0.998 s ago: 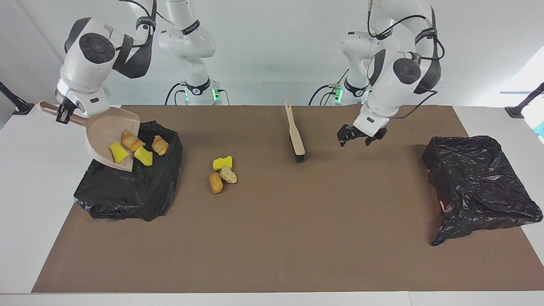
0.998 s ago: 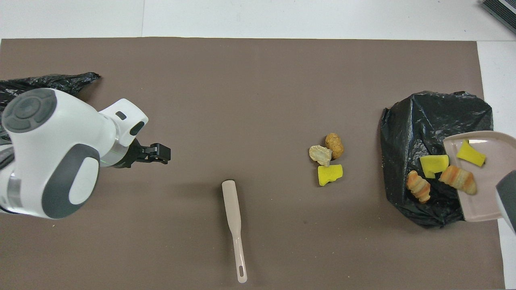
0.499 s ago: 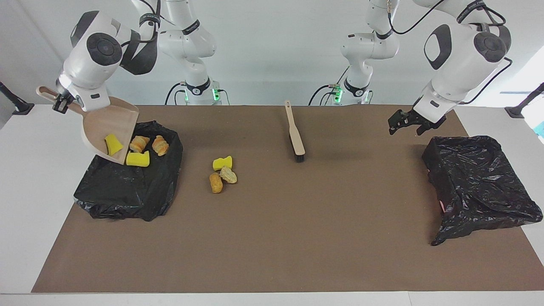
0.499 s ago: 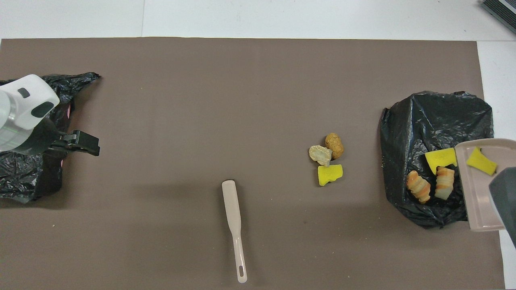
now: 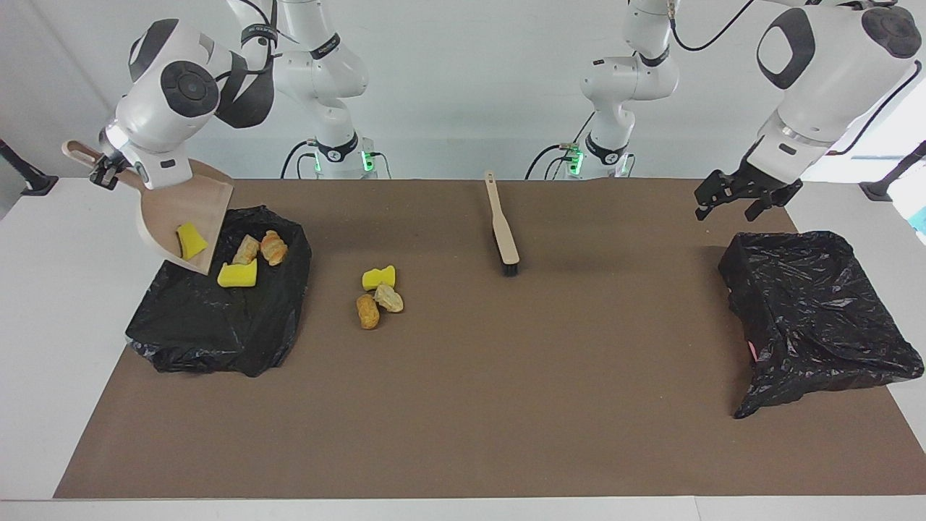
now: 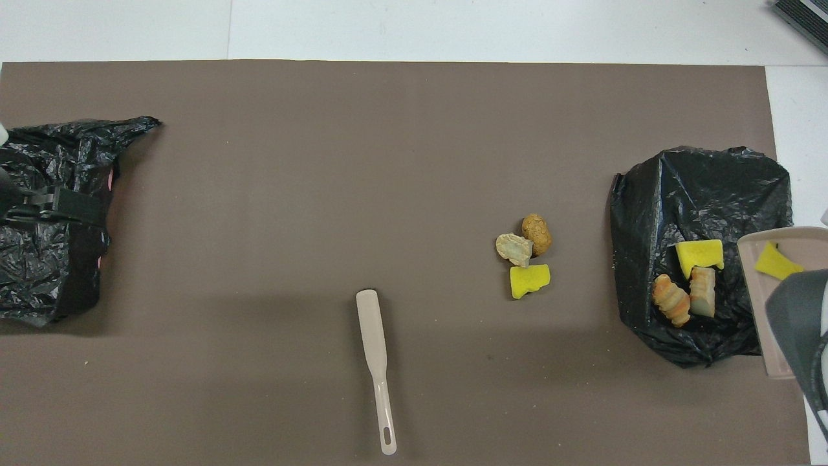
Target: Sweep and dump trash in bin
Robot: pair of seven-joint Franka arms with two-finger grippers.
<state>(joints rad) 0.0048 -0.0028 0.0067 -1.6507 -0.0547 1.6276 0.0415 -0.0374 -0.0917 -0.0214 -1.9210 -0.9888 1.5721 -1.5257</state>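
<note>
Done: three trash bits (image 5: 253, 257) in bin (image 5: 217, 318) | one in tilted dustpan (image 5: 181, 217), right gripper (image 5: 108, 174) jaws clamped on handle | left: three bits (image 5: 377, 293) mid-desk | left gripper (image 5: 745, 199) jaws apart, waiting

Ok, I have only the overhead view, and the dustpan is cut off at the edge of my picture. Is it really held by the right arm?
Observer: Yes. The right gripper is shut on the dustpan, at its handle, up in the air.
Operator: Is the pan flat or tipped?
Observer: Tipped steeply, mouth down over the black bin bag; one yellow sponge bit lies near the lip.
Operator: Does the left gripper touch the other bag?
Observer: No. The left gripper is raised over the other black bag, jaws open, not touching it.
</note>
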